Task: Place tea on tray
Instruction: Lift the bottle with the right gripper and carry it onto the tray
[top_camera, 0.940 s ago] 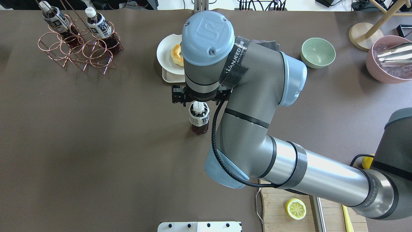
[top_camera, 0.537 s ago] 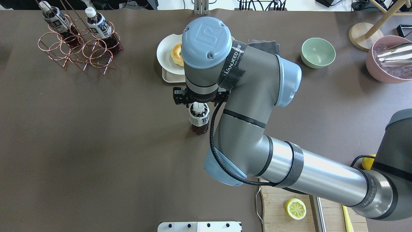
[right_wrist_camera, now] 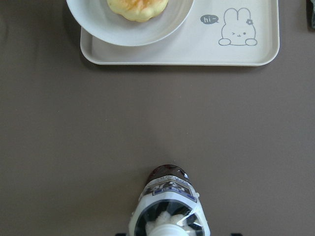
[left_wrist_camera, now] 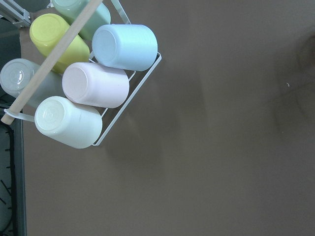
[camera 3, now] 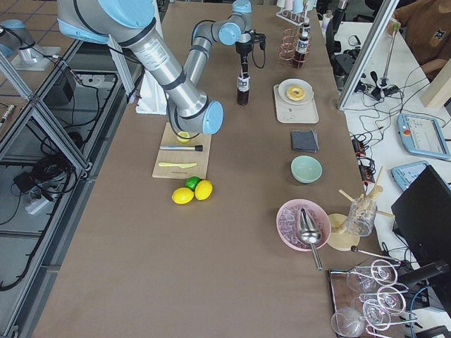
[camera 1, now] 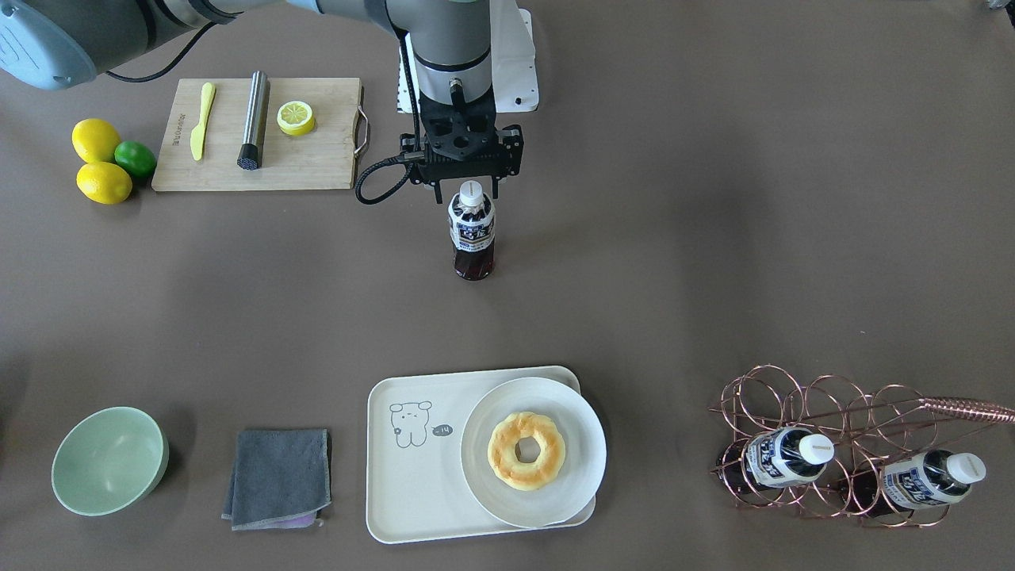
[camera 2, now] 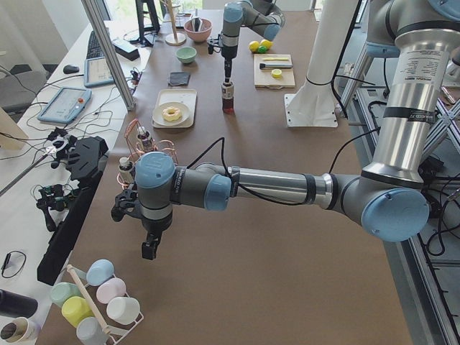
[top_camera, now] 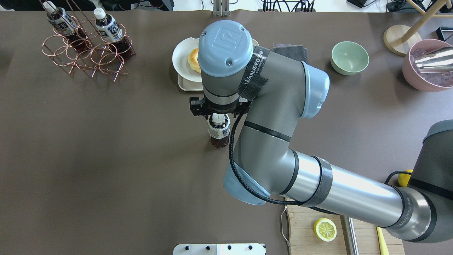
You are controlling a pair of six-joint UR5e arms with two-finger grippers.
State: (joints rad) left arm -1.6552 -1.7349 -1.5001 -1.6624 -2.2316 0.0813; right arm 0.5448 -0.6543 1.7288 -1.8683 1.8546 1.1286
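- Tea (camera 1: 473, 234): stood upright on the bare tabletop near its middle, well apart from the tray (camera 1: 412, 492), which is laid by the far edge opposite the robot.
- Right gripper (camera 1: 469, 193): positioned over the white cap; fingers are seen spread to either side of it, with nothing clamped.
- Left gripper (camera 2: 148, 251): hung above the table's left end; its finger state cannot be told.
- Hazard, toppling: the bottle is judged tall and narrow-footed; if one finger is met before the other on closing, it could be pushed over.
- Hazard, slip: if only the cap is pinched, the heavier body could be swung or dropped in transit.
- Hazard, placement: half the tray is taken by a plate (camera 1: 579, 476) bearing a ring pastry (camera 1: 499, 452); only the half with the drawing, toward the robot's right, is left bare. A bottle set on the raised rim or against the plate could be tipped.
- Surface: brown matte covering, flat.
- Room: wire rack (camera 1: 840, 432) with two alike bottles by the far left corner; grey cloth (camera 1: 277, 476) and green bowl (camera 1: 107, 460) along the far edge rightward; cutting board (camera 1: 333, 159) by the near edge.
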